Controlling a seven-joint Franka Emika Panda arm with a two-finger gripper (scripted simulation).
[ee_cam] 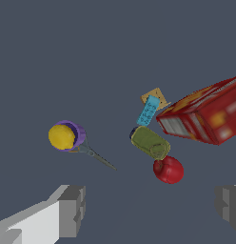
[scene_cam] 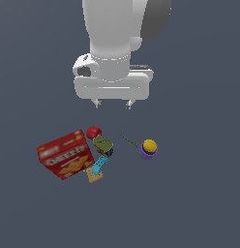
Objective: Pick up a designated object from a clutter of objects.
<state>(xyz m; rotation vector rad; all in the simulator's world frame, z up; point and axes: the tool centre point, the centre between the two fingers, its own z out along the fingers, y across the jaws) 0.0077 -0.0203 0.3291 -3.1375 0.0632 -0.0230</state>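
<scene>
Gripper point(scene_cam: 112, 104) of 1 white robot arm hangs above a dark grey floor point(scene_cam: 199, 203), its 2 fingers spread wide and holding nothing. Below it, toward the exterior view's left, a small glossy red apple point(scene_cam: 93, 132) touches an olive-green lump point(scene_cam: 103, 144), beside a red cracker box point(scene_cam: 65, 155). A purple cup with a yellow ball point(scene_cam: 148, 148) in it sits apart.

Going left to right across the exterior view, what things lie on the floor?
Cracker box → red apple → thin dark object → purple cup with a yellow ball in it. The green lump, cyan block and tan square overlap in a bunch beside the box, so I leave them unordered.
</scene>
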